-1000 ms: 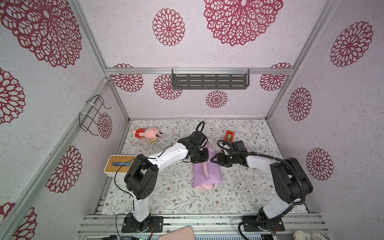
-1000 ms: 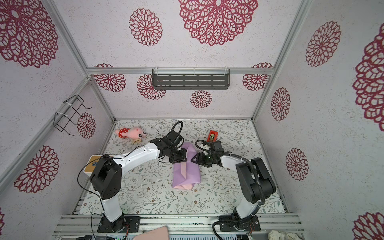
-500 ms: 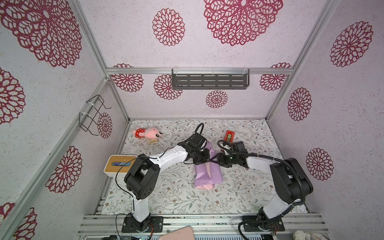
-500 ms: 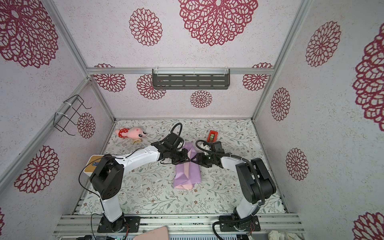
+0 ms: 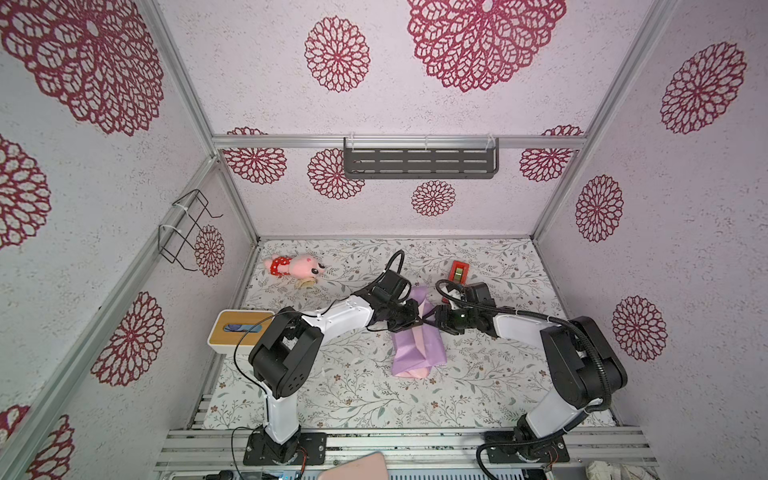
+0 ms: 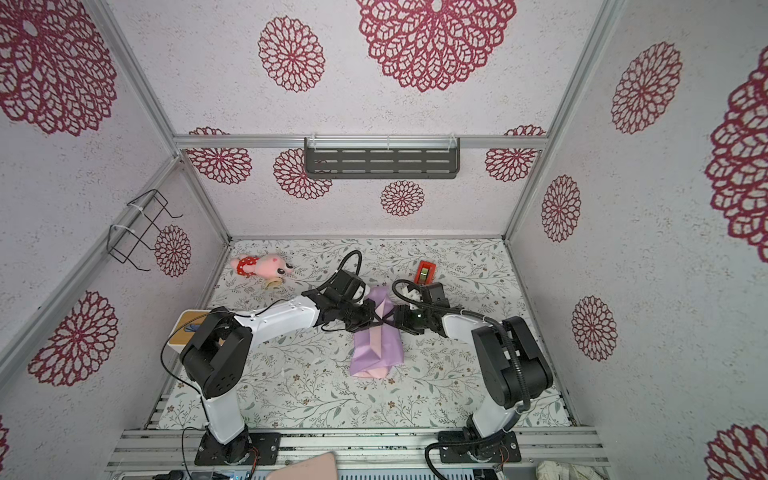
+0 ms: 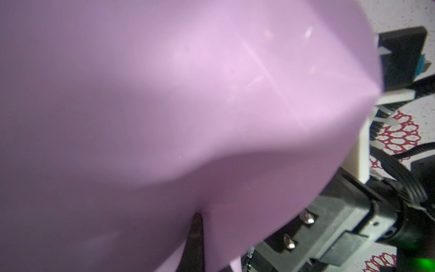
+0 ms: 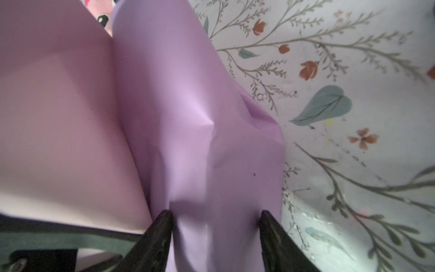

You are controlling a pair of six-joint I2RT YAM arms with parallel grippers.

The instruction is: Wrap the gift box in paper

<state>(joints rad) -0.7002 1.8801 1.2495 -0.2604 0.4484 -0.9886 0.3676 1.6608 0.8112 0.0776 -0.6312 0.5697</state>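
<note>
Where the floral-cloth table [image 5: 353, 395] fills the floor of the cell, the paper [image 5: 417, 347] lies near its middle as a blocky bundle, lilac face outward, with a strip of pale pink showing at its near end. No navy surface shows in any view, so the gift box cannot be made out. A dark slotted shelf [image 5: 419, 163] hangs on the back wall and a wire basket [image 5: 185, 228] on the left wall; what either holds cannot be told from this angle. The white tissue box [image 5: 241, 330] with a wooden top sits at the table's left edge, something blue in its slot. A pink plush toy [image 5: 297, 266] lies at the far left, well apart from the red tape dispenser [image 5: 459, 272] at the far right. The left gripper [image 5: 417, 321] is pinched closed on a raised fold of paper at the bundle's far part; the paper blankets its wrist view. The right gripper [image 8: 215, 216] faces it, fingers [image 8: 162, 235] spread with lilac paper between them. A pinkish slab [image 5: 357, 467] is cut off by the bottom edge of both top views.
</note>
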